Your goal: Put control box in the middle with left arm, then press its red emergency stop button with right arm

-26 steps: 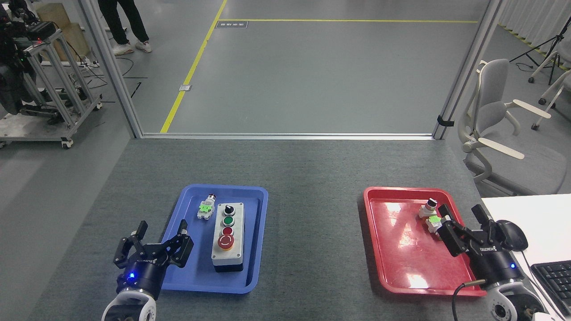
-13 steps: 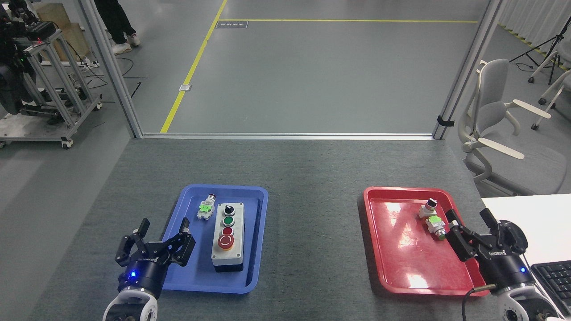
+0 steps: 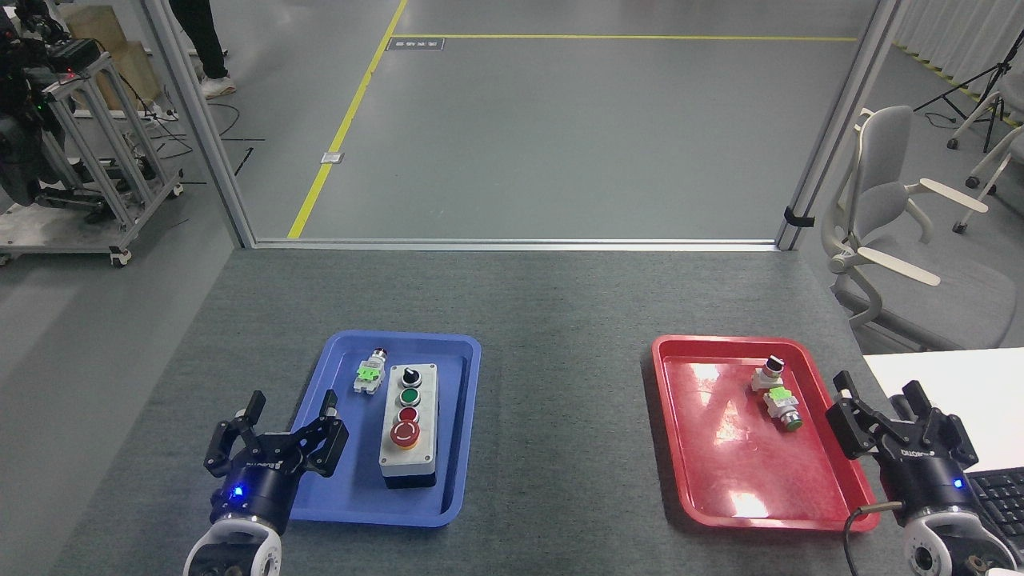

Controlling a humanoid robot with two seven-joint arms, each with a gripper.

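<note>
Head view: left tool (image 3: 292, 404) released beside the blue tray (image 3: 464, 416), right tool (image 3: 880, 392) released by the red tray (image 3: 680, 448), box (image 3: 410, 426) lying in the blue tray, stop button (image 3: 406, 433) nearest, bare desk (image 3: 560, 320) between trays.

control box (image 3: 409, 426) in blue tray (image 3: 460, 432), both claws spread
</note>
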